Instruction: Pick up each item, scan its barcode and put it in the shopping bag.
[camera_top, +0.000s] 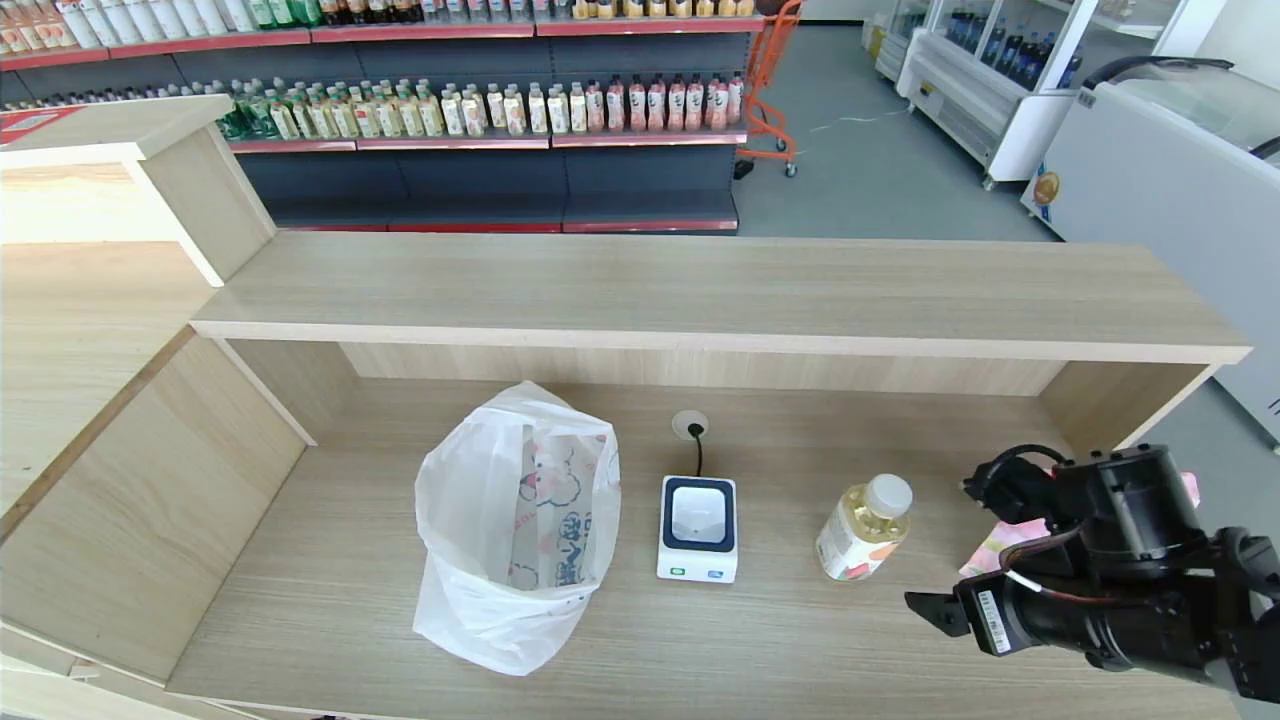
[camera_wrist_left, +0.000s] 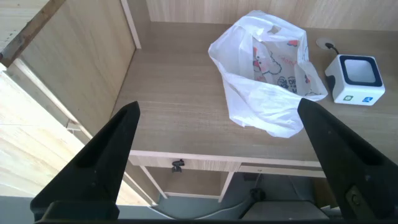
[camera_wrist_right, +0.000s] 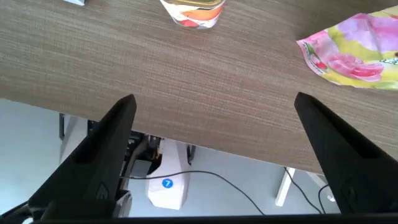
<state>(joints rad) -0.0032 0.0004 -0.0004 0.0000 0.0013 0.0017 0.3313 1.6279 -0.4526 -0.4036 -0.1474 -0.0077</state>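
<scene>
One bottle (camera_top: 865, 528), pale yellow, white cap; one pink floral packet (camera_wrist_right: 354, 50); one white shopping bag (camera_top: 450, 540). Left pincer (camera_wrist_left: 217, 109), right pincer (camera_wrist_right: 214, 99): released, empty.

Light wood-grain counter (camera_top: 330, 600), walled at back and both ends, ledge set above back wall. White plastic shopping bag (camera_top: 470, 590) stood open left of middle. Barcode scanner (camera_top: 698, 527) placed at middle, just beside bag; cable (camera_top: 699, 455) led to grommet (camera_top: 690, 424) near back wall. Capped bottle (camera_top: 862, 530) of yellow drink stood right of scanner, apart. Pink flowered packet (camera_wrist_right: 354, 53) laid flat near right end.
</scene>
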